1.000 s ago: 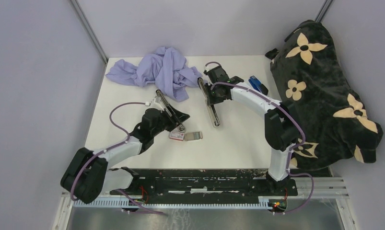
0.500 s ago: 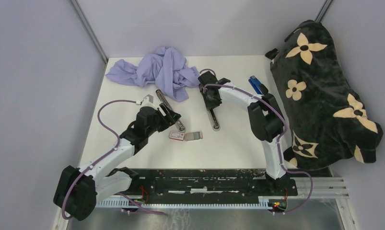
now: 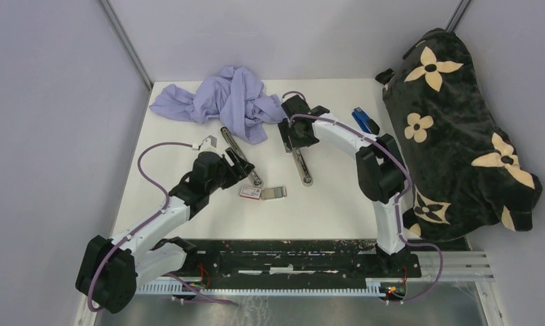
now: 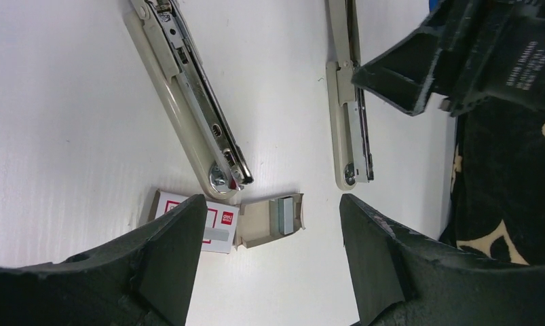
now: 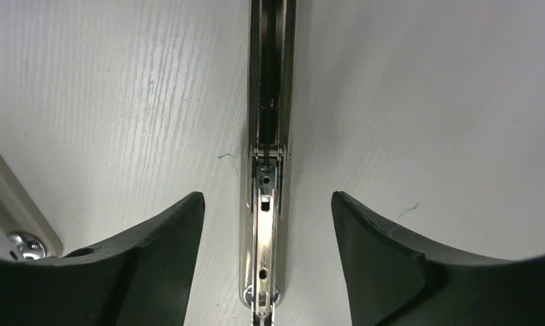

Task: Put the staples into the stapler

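Two cream staplers lie opened flat on the white table, one at the left (image 3: pixel 241 157) (image 4: pixel 188 102) and one at the right (image 3: pixel 298 155) (image 5: pixel 268 170). Just in front of the left one sits the red-and-white box (image 3: pixel 250 193) (image 4: pixel 212 221). Its tray (image 4: pixel 256 227) is pulled out and holds the staples (image 4: pixel 281 212). My left gripper (image 3: pixel 234 166) (image 4: pixel 273 204) hovers open above box and tray, holding nothing. My right gripper (image 3: pixel 296 129) (image 5: pixel 266 204) stands open astride the right stapler's metal rail without touching it.
A crumpled purple cloth (image 3: pixel 222 102) lies at the back, close to both staplers' far ends. A blue stapler (image 3: pixel 364 121) rests by a large black flowered bag (image 3: pixel 459 136) that fills the right side. Grey walls enclose the table.
My right gripper came down over the right stapler and its jaws went from nearly shut to open. My left gripper drew back a little from the left stapler and opened slightly wider.
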Robot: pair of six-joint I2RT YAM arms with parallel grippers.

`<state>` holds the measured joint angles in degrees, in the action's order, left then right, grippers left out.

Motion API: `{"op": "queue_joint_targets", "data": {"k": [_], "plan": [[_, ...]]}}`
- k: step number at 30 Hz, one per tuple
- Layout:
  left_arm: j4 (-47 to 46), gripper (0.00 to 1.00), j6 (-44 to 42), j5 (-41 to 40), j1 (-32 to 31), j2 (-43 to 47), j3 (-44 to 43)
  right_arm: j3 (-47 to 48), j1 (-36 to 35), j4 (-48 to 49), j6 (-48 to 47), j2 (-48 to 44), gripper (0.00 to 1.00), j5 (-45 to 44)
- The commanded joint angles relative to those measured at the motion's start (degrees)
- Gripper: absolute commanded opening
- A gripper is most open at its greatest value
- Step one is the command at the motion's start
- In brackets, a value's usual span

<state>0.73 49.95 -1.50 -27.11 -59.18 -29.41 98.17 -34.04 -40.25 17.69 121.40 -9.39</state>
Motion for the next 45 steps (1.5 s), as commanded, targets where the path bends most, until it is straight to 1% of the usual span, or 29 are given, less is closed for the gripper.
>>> {"op": "queue_joint_targets", "data": {"k": [1,4,10,15,22,27,31,33,37,42,45], "plan": [[0.2,0.79,-3.9,-1.6,0.7,1.8,-2.6,1.6,2.3,-1.3,-5.0,-8.1,0.78,-2.4],[1.0,0.79,-4.6,-1.6,0.7,2.4,-2.9,0.5,5.9,-1.8,-8.1,-10.1,0.85,-4.4],[1.9,0.8,-5.9,-1.1,0.8,2.9,-3.4,0.6,14.4,-2.6,-13.6,-10.5,0.93,-6.8],[2.2,0.81,-6.3,-1.0,1.0,3.7,-3.0,1.6,22.1,-1.7,-14.8,-8.4,0.94,-6.1],[2.1,0.82,-6.7,-0.8,1.0,4.3,-2.6,4.9,29.2,0.7,-16.6,-2.9,0.94,-2.9],[2.3,0.82,-7.1,-0.4,1.0,3.9,-2.9,10.5,31.5,0.0,-17.7,2.9,0.94,-0.5],[2.0,0.82,-7.4,0.1,0.9,3.5,-3.0,13.9,31.8,-1.0,-19.0,7.0,0.92,1.2],[2.1,0.82,-7.4,0.3,1.0,3.2,-3.3,15.3,31.8,-1.4,-19.3,8.7,0.89,1.4],[2.3,0.82,-7.7,0.7,1.0,3.0,-3.6,15.5,31.8,-0.9,-18.8,9.4,0.79,2.4],[1.8,0.82,-7.4,1.2,0.9,2.9,-3.6,14.4,31.8,-1.6,-17.9,8.9,0.61,2.4],[1.2,0.82,-7.1,2.1,0.9,2.6,-3.7,12.2,31.7,-1.4,-17.0,7.4,0.45,2.4]]}}
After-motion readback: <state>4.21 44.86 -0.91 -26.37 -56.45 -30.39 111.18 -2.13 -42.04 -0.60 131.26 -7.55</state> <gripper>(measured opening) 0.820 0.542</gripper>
